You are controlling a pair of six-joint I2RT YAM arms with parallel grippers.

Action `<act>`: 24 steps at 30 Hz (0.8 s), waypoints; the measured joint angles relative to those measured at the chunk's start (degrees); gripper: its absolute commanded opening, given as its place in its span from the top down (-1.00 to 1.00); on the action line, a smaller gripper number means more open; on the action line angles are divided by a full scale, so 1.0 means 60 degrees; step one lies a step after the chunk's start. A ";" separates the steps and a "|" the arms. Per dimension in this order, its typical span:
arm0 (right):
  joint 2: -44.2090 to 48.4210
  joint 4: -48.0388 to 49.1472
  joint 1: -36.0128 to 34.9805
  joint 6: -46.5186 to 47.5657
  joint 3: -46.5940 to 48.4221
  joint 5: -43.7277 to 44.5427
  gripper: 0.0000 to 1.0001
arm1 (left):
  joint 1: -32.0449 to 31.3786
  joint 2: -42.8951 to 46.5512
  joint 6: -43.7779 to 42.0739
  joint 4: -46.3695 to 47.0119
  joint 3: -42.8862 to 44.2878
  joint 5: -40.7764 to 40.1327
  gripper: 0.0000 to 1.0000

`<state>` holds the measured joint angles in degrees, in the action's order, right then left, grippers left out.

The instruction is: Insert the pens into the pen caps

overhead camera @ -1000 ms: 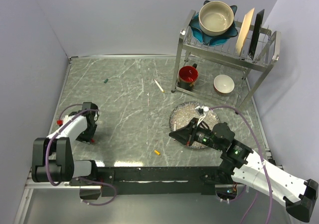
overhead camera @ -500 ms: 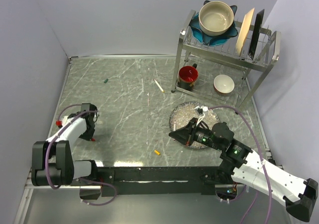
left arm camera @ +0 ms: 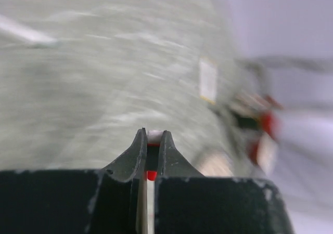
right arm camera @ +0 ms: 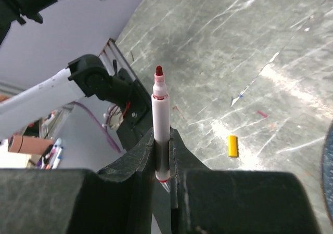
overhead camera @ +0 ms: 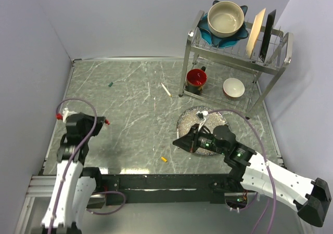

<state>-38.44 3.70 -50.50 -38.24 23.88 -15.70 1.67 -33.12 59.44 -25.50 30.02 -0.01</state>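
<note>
My right gripper [right arm camera: 162,136] is shut on a white pen [right arm camera: 160,109] whose red tip points up and away, toward the left arm. In the top view this gripper [overhead camera: 180,142] hovers by the round plate. My left gripper [overhead camera: 101,122] is lifted off the table at the left, shut on the red cap [overhead camera: 106,122]. In the blurred left wrist view, that cap [left arm camera: 151,174] shows between the closed fingers of the gripper [left arm camera: 153,135]. A yellow cap [overhead camera: 164,159] [right arm camera: 233,146] lies near the front edge, a dark green cap [overhead camera: 110,83] far left, and a second pen [overhead camera: 166,90] near the rack.
A wire dish rack [overhead camera: 270,54] stands at the back right with a bowl [overhead camera: 226,17] on top, upright plates, a red mug [overhead camera: 196,79] and a small bowl [overhead camera: 233,87] beneath. A round glittery plate [overhead camera: 191,120] lies under the right arm. Walls close in left and behind.
The left gripper closed on the red cap at the table and rose with it, the arm swinging up. The right gripper with its pen edged slightly left.
</note>
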 measured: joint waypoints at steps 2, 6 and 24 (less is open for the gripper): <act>-0.0288 0.0288 0.0000 -0.0007 0.0000 -0.0273 1.00 | 0.0000 0.0962 -0.0204 0.1005 -0.0477 0.1341 0.98; -0.1045 0.1366 -0.0047 -0.0182 -0.0004 -0.1071 1.00 | -0.0095 0.1759 -0.0222 0.2823 -0.1348 0.3705 0.98; -0.4175 0.4914 -0.2076 -0.0787 0.0623 -0.1483 1.00 | -0.0714 0.4393 0.1490 0.7012 -0.3468 0.6393 0.98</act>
<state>-63.48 33.19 -62.96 -42.96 27.62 -24.60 -2.61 -6.76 68.38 16.58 9.21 38.35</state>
